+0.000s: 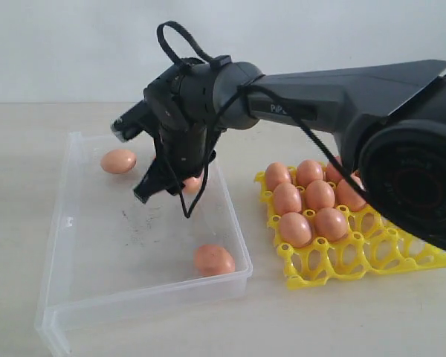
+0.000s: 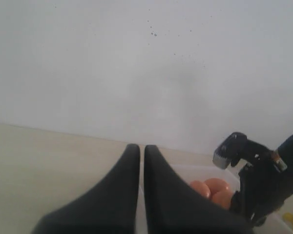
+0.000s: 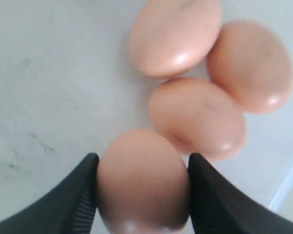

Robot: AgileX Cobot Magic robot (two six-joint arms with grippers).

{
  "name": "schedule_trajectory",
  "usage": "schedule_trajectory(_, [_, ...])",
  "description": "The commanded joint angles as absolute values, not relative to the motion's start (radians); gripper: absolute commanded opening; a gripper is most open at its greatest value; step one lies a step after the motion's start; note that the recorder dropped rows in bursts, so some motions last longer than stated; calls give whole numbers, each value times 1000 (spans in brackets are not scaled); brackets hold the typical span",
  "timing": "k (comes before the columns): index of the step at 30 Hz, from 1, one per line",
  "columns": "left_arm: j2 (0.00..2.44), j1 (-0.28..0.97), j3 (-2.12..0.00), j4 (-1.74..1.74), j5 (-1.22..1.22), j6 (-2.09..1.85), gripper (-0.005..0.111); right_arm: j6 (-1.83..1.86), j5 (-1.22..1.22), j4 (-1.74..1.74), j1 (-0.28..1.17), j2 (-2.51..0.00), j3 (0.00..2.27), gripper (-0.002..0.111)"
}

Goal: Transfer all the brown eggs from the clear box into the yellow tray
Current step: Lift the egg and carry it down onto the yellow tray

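In the right wrist view my right gripper (image 3: pixel 142 163) is shut on a brown egg (image 3: pixel 141 187), one finger pressed on each side. Three more brown eggs (image 3: pixel 198 117) lie bunched just beyond it on the floor of the clear box (image 3: pixel 49 97). From the exterior view the right gripper (image 1: pixel 154 184) reaches down into the clear box (image 1: pixel 67 223) near its far right wall, hiding most of that bunch (image 1: pixel 193 184). The yellow tray (image 1: pixel 334 264) to the right holds several eggs (image 1: pixel 320 195). My left gripper (image 2: pixel 142 148) is shut on nothing, away from the box.
One loose egg (image 1: pixel 118 161) lies at the box's far left and another (image 1: pixel 214 259) in its near right corner. The right arm (image 1: pixel 342 89) stretches over the tray. The left wrist view shows the right arm's gripper (image 2: pixel 259 190) beside eggs (image 2: pixel 216 189).
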State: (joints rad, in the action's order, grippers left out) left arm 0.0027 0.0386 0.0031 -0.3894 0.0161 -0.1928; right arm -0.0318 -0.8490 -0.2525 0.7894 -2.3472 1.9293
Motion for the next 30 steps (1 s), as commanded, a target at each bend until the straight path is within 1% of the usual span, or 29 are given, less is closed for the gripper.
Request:
schedule_trajectory(1, [0,45,0,-400,0,-185,4,-88,-726,-240,789,-2201,1863,0])
schedule_trajectory(7, [0,71,0,-400,0,-185,4,-96,-641,-246,789,-1967,1646,0])
schedule_trajectory(10, [0,71,0,-400,0,-185,4,-96,-537,-248,789,-1816,1484,0])
schedule_trajectory(14, [0,71,0,-400,0,-185,4,-109,-325,-256,776,-1620,1235,0])
schedule_trajectory(17, [0,71,0,-400,0,-185,4,-160,-101,-254,742,-1479,1021,0])
schedule_trajectory(20, [0,71,0,-400,0,-185,4,-209,210,-234,677,-1352,763,0])
schedule_trajectory(25, [0,71,0,-400,0,-185,4,-219,868,-41,555,-1235,343,0])
schedule_trajectory(27, [0,71,0,-400,0,-185,4,-219,1040,31,514,-1236,217,0])
schedule_trajectory(28, [0,71,0,-400,0,-185,4,-224,1083,65,497,-1236,165,0])
schedule_trajectory(30, [0,71,0,-400,0,-185,4,-231,1073,91,470,-1236,107,0])
